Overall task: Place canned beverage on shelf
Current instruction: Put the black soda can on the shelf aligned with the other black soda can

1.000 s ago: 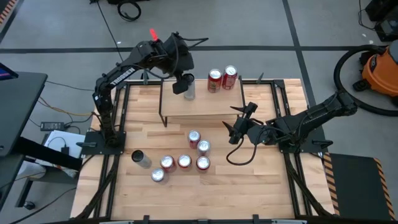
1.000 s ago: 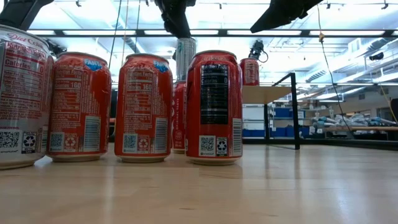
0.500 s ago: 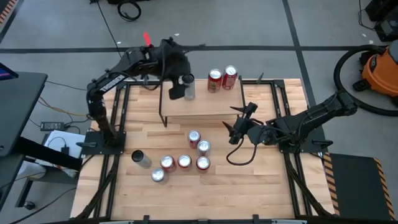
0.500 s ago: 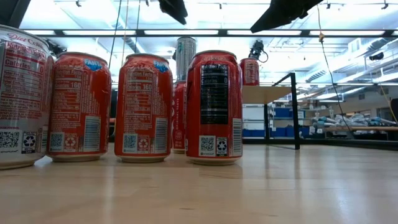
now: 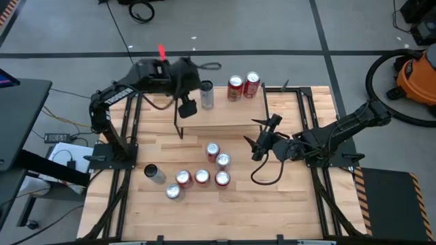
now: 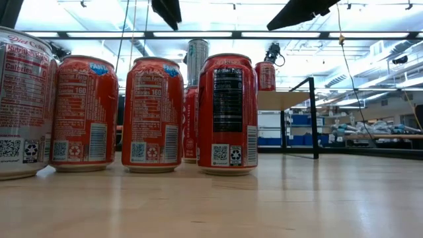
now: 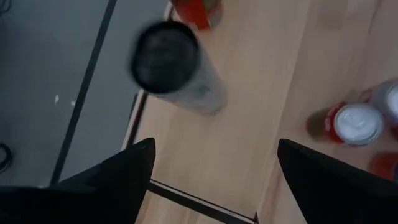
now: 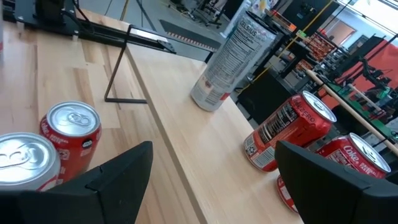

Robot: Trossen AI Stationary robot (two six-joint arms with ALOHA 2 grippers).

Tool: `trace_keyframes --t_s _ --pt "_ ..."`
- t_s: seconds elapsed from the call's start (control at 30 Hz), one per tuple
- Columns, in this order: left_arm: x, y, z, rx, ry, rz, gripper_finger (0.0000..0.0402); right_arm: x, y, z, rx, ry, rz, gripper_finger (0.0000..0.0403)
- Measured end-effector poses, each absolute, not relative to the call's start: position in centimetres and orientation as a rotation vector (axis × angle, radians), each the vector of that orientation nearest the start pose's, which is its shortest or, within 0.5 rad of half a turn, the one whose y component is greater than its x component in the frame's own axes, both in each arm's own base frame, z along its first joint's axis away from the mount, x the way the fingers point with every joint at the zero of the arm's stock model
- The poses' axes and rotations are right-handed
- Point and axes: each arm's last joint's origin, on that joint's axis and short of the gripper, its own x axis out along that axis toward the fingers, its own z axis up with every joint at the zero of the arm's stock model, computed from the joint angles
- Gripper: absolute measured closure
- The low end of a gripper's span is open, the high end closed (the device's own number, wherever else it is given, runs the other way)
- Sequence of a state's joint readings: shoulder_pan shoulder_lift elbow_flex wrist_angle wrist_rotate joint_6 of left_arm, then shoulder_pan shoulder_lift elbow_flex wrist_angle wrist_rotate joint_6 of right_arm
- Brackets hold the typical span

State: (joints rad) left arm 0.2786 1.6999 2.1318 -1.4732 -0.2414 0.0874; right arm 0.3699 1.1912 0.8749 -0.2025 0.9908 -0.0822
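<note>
Silver can set on shelf; left claw released and withdrawn.

The tall silver can (image 5: pixel 207 94) stood upright on the shelf (image 5: pixel 225 113), near its left end, apart from the two red cans (image 5: pixel 243 86) at the back. The left claw (image 5: pixel 185 107), which had been at the can a second earlier, had let go and pulled back toward the shelf's left edge, fingers spread and empty. That placement appeared complete. The right claw (image 5: pixel 259 141) waited open above the table (image 5: pixel 272 197), beside the remaining cans (image 5: pixel 201 177).
</note>
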Motion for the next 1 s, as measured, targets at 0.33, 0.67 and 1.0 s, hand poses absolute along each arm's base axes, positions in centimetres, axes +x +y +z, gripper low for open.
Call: trace_keyframes --t_s 0.33,0.67,1.0 --pt "27.1 8.7 39.8 -0.029 1.003 0.575 0.0052 23.6 7.5 28.8 -0.409 0.423 -0.569 0.0055" --pt "26.3 10.9 36.3 -0.206 0.993 0.615 0.0052 23.6 7.5 28.9 -0.409 0.416 -0.569 0.0055" --pt "28.0 11.8 35.2 -0.132 0.841 0.662 0.0052 23.6 7.5 28.9 -0.414 0.417 -0.567 0.0055"
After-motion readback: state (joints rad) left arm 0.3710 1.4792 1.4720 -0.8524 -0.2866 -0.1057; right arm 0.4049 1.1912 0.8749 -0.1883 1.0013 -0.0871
